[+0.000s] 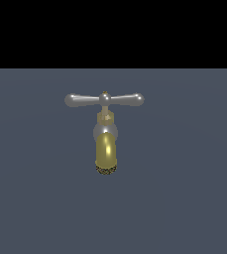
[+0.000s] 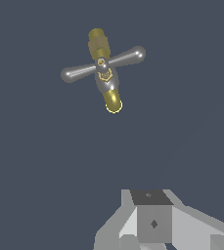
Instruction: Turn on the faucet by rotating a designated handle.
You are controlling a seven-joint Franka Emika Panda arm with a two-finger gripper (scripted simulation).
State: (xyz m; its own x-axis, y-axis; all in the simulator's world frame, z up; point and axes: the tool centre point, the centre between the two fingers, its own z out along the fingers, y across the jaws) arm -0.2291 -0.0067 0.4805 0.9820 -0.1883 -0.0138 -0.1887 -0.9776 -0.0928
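**Faucet standing alone on grey floor, gripper well clear**

Floor point(image 1: 184, 198): plain slate-grey surface, fills both views; black band above it in the exterior view.

Faucet point(image 1: 105, 136): stands near the centre of the exterior view, silver rounded body, brass-gold spout point(image 1: 105, 155) curving toward the camera.

Handle point(image 1: 104, 99): silver crossbar with two bulbous ends, set on a gold stem above the body, lying level across the exterior view and wider than the spout. Nothing touches it.

Gripper point(image 2: 152, 222): only a grey part shows at the wrist view's edge, well apart from the faucet; fingertips out of sight, so clenched or released cannot be told
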